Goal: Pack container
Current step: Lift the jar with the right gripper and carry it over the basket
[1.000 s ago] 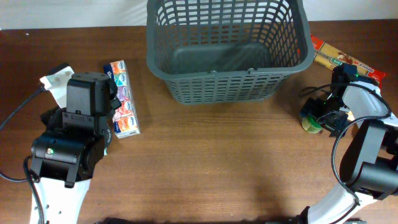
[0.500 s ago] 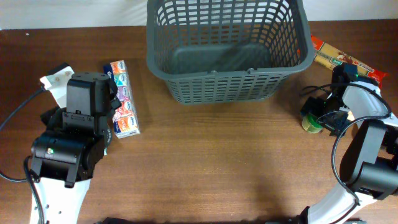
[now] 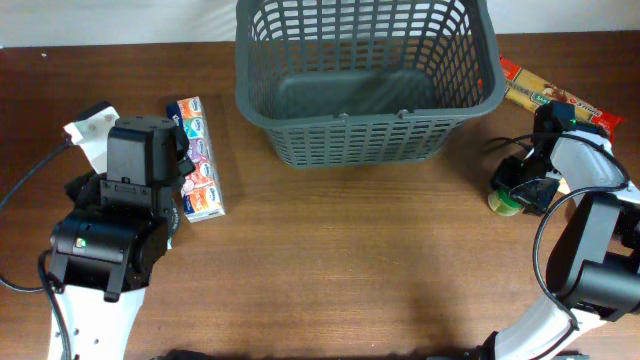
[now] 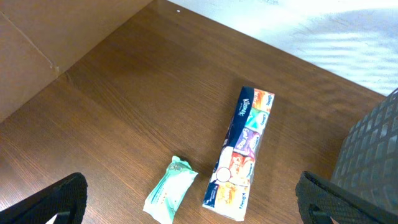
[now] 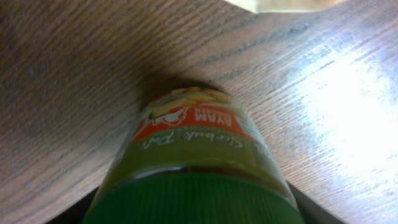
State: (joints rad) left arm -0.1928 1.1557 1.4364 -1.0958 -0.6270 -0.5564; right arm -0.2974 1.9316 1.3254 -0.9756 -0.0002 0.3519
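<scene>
Left fingers (image 4: 62, 198) stand wide apart over the surface (image 3: 350, 260), holding nothing. Right fingers (image 5: 309, 214) flank a green-lidded jar (image 5: 193, 155); whether they clamp it cannot be told. Container (image 3: 360, 135) sits far centre, apart from both.

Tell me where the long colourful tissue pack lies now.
Overhead, the long colourful tissue pack lies on the wooden table, left of the dark grey slotted plastic basket.

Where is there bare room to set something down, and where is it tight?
Bare wood in front of the container, between the tissue pack and the jar; the container's base too. Crowded at right: jar, pasta packet, right end effector.
</scene>
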